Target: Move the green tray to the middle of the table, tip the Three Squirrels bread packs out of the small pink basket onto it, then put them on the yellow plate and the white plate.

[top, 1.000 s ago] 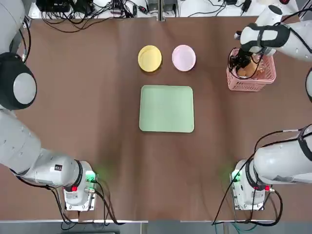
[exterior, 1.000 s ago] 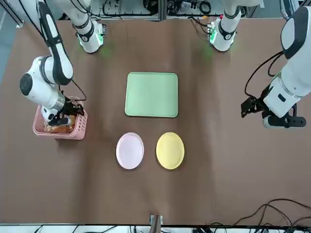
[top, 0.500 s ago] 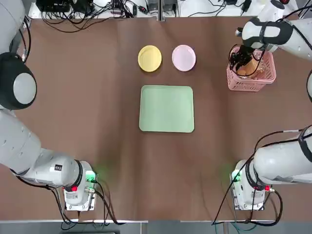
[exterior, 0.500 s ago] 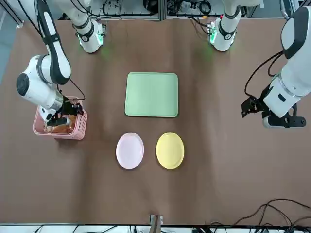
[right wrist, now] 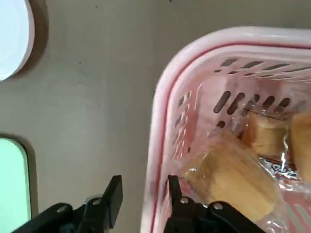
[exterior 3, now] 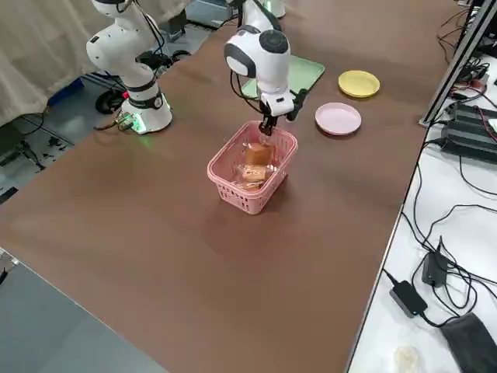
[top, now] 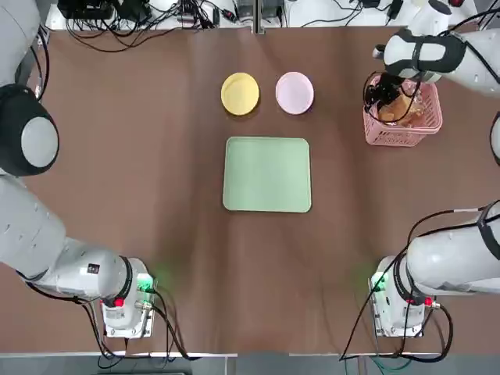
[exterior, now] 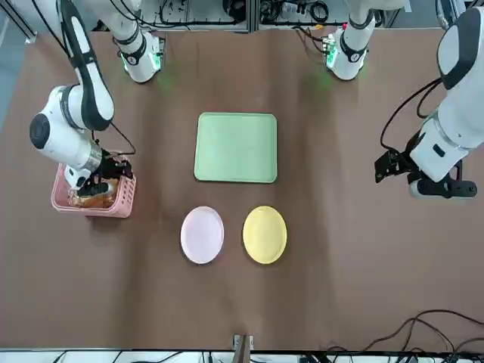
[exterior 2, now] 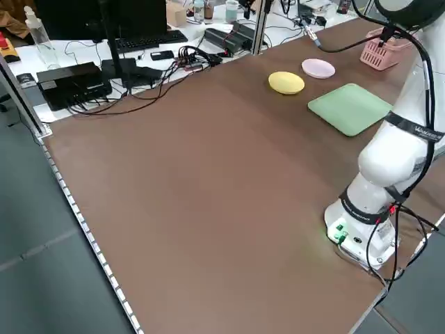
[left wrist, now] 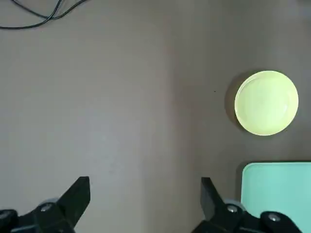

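Pink basket [right wrist: 167,97] partly beneath right gripper [right wrist: 145,187]

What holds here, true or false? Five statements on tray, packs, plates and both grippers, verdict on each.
1. The green tray has nothing on it. True.
2. The bread packs are on the yellow plate. False: the bread packs are in the small pink basket.
3. The left gripper is shut on the yellow plate. False: the left gripper is open and empty, off to the side of the yellow plate.
4. The right gripper is open at the basket's wall. True.
5. The two plates touch. False: there is a gap between the yellow plate and the white plate.
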